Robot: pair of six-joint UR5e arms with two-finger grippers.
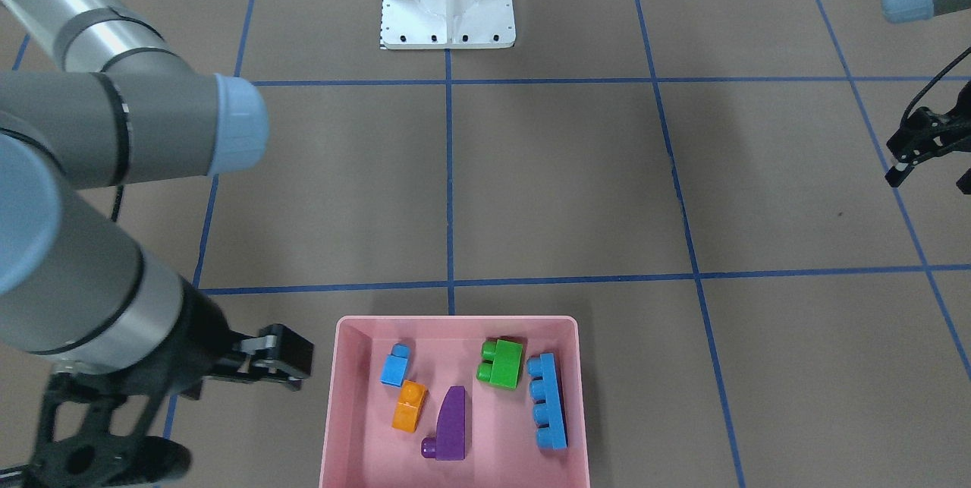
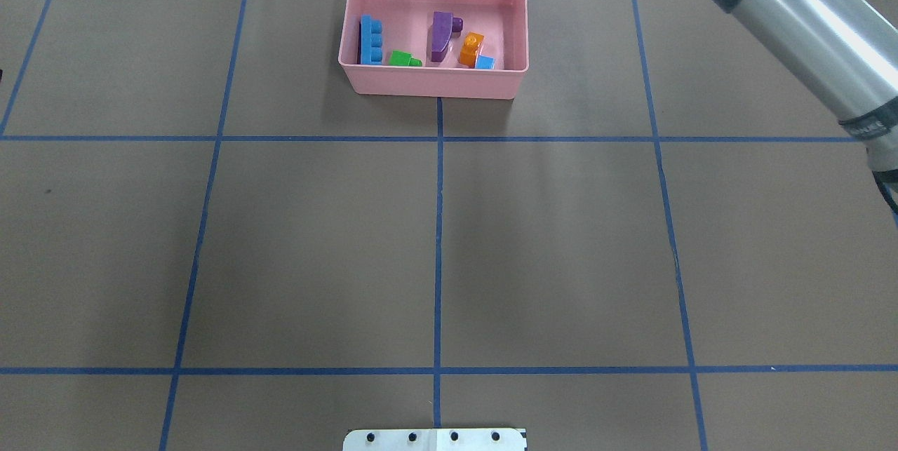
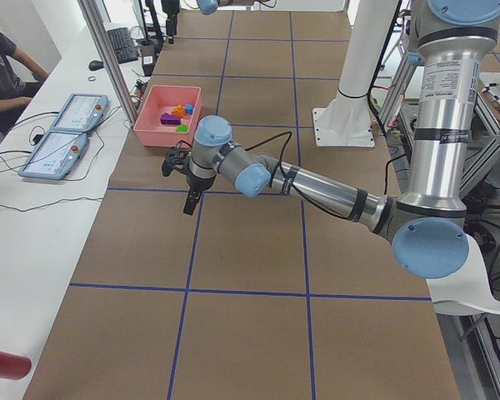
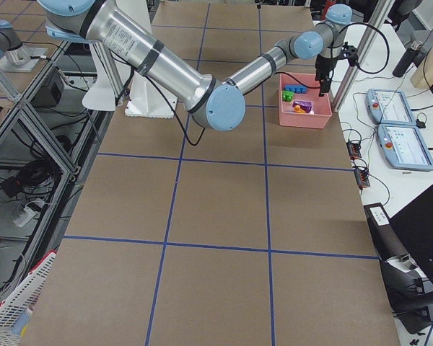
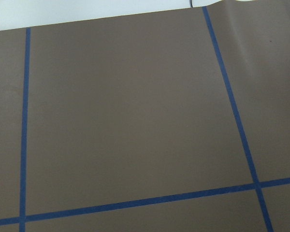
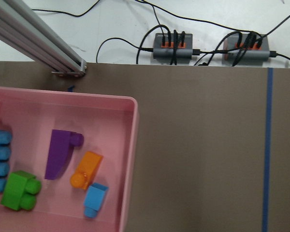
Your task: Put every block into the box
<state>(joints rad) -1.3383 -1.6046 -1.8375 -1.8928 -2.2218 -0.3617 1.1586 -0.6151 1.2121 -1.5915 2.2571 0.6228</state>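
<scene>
The pink box (image 1: 331,427) sits on the desk (image 1: 561,184) at the edge far from the robot. It holds all five blocks. The small blue (image 1: 394,366) is just beside the orange (image 1: 410,406), then the purple sloped (image 1: 449,423). The green (image 1: 501,364) is just beside the long blue (image 1: 548,401). Well apart, the left gripper (image 1: 930,177) hangs released and empty. The right gripper (image 1: 284,359), beside the box, is open.

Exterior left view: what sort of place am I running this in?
Probably a robotics lab workcell: brown table gridded with blue tape, two teach pendants on the side bench, a seated operator beside them.
</scene>
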